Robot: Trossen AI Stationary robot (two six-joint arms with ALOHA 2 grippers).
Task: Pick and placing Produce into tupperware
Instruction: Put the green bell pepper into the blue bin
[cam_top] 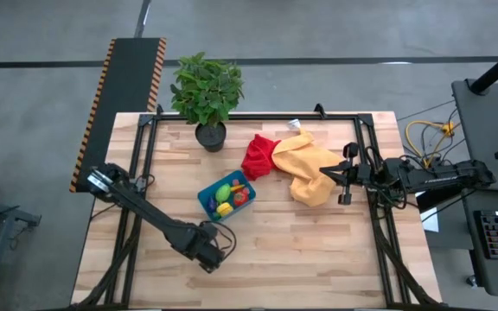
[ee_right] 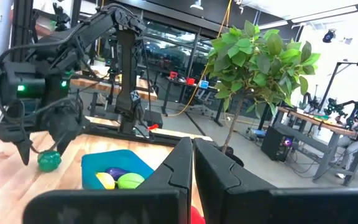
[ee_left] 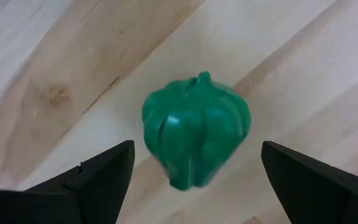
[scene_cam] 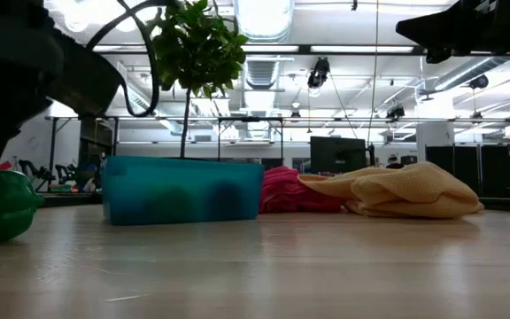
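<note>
The high view shows the left hand [cam_top: 217, 257] lowered over the near left part of the wooden table [cam_top: 318, 250], just nearer than the tupperware [cam_top: 207, 198]. In the left wrist view its two dark fingers [ee_left: 107, 174] are seen spread wide, with a green toy pepper [ee_left: 196, 137] lying on the bare wood between them and touched by neither. In the low view the same pepper [scene_cam: 3, 206] is seen resting on the table beside the tupperware [scene_cam: 182, 190], close to it but apart. The teal-blue tupperware sits left of the table's centre, turned at an angle to the table edges, and toy produce is seen inside it: a yellow piece [cam_top: 225, 208], a light green piece [cam_top: 224, 192] and a red piece [cam_top: 240, 196]. Behind it, at the far edge, a potted plant [cam_top: 207, 93] stands upright in a dark pot. To the right of the tupperware a red cloth [cam_top: 260, 157] is heaped, touching a yellow cloth [cam_top: 309, 168] that is spread toward the right side. The right hand [cam_top: 344, 175] is held at the right edge of the yellow cloth; in the right wrist view its fingers [ee_right: 173, 168] are seen pressed together with nothing between them
</note>
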